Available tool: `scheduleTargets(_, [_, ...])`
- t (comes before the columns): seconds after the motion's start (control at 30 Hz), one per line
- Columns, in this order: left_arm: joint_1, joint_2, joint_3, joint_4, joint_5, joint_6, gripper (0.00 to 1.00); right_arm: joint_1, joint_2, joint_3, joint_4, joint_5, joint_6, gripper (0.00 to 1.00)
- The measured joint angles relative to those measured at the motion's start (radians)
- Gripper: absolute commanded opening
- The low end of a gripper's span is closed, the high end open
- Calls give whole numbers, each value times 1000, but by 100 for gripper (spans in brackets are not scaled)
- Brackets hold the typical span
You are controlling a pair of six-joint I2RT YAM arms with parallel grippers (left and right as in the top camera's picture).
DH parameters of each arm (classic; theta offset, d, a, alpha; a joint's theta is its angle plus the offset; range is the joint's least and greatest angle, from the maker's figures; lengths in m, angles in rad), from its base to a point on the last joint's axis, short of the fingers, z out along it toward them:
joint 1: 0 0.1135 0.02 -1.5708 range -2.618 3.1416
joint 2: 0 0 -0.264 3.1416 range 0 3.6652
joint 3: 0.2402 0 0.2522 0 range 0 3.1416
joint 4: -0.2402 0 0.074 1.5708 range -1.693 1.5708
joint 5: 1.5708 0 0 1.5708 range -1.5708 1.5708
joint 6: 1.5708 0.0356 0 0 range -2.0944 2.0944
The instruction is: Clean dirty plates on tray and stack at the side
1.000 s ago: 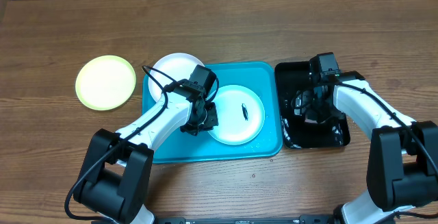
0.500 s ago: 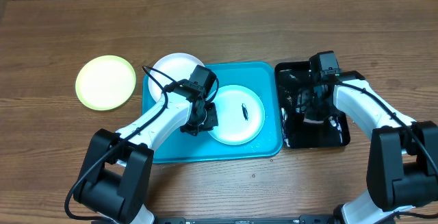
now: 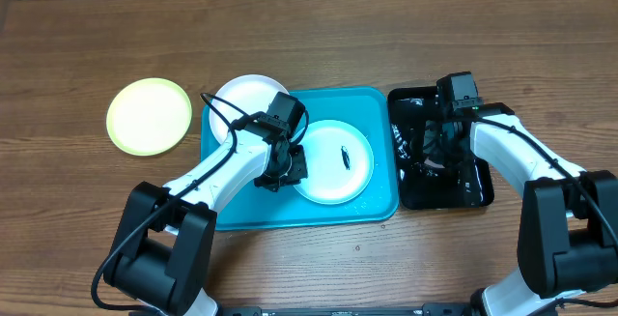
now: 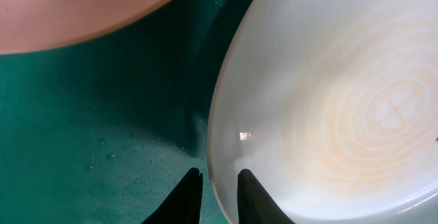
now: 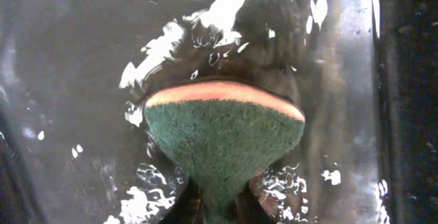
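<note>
Blue plate [image 3: 328, 176] is lying mid tray [image 3: 232, 210]; L jaws are part open around its rim. White plate [image 3: 241, 99] is overlapping tray's far-left corner; green plate [image 3: 149, 115] is sitting apart on desk [image 3: 386, 36]. R jaws are pinching sponge [image 5: 222, 138] in black tray [image 3: 478, 190].

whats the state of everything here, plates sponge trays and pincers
yellow-green plate: on the table, looks clean
white plate: over the tray's corner, no smear visible
pale blue plate: in the tray, dark smear, rim between left pincer's open fingers
sponge: squeezed in right pincer, in the black tray
black tray: wet
</note>
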Motion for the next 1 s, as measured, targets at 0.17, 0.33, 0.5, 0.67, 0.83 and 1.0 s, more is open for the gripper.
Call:
scheduleTargets(0.17, [0,0,0,0,0,0,21,0,0,-1,17,-16,-14,65])
scheduleTargets(0.33, [0,0,0,0,0,0,20,0,0,-1,23,-22,-3,53])
scheduleTargets(0.5, [0,0,0,1,0,0,21,0,0,-2,53,-26,-8,100])
scheduleTargets(0.67, [0,0,0,2,0,0,21,0,0,-2,85,-27,-8,95])
scheduleTargets(0.83, [0,0,0,3,0,0,21,0,0,0,87,-27,-14,48])
scheduleTargets(1.0, [0,0,0,3,0,0,21,0,0,0,74,-29,-10,17])
